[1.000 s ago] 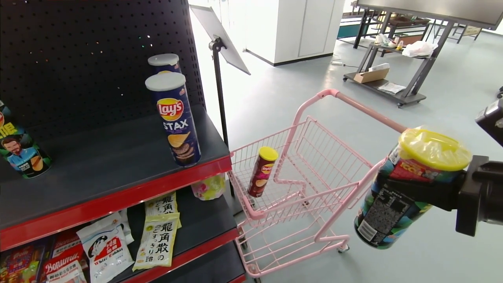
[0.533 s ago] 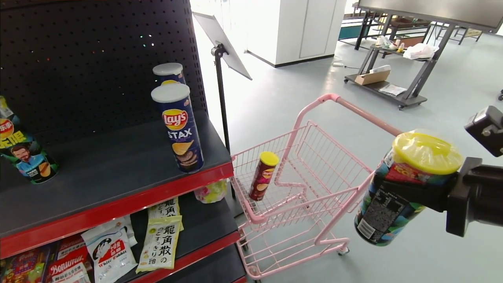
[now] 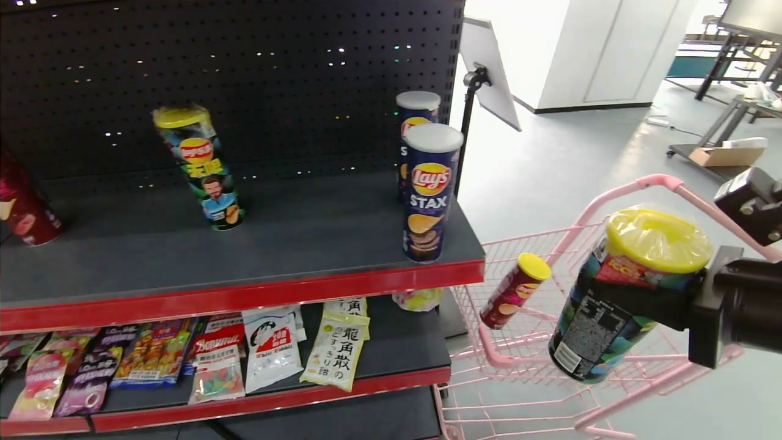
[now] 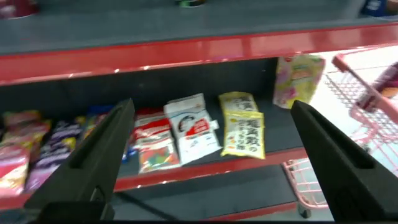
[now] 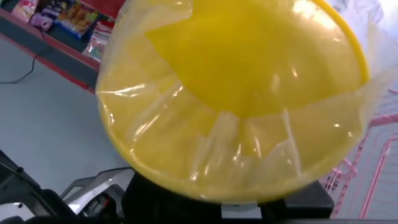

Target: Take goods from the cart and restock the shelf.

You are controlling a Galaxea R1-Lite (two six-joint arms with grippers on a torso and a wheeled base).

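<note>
My right gripper (image 3: 629, 296) is shut on a chips can with a yellow plastic-wrapped lid (image 3: 657, 239), held tilted above the pink cart (image 3: 617, 198). That yellow lid (image 5: 249, 93) sits close up in the right wrist view. A red can with a yellow lid (image 3: 514, 291) leans inside the cart basket. The top shelf (image 3: 293, 241) carries two blue cans (image 3: 429, 195), a matching yellow-lidded can (image 3: 201, 166) and a red can (image 3: 23, 214) at far left. My left gripper (image 4: 211, 168) is open, facing the lower shelf, nothing between its fingers.
Snack bags (image 3: 269, 348) lie in a row on the lower shelf (image 4: 186, 127). A black pegboard (image 3: 275, 73) backs the shelf. A stand with a white panel (image 3: 489, 67) rises beside the shelf's right end. The cart's corner (image 4: 367, 106) is to the shelf's right.
The head camera has swung left toward the shelf, so more of the shelf shows. The right gripper still holds the yellow-lidded can in about the same spot.
</note>
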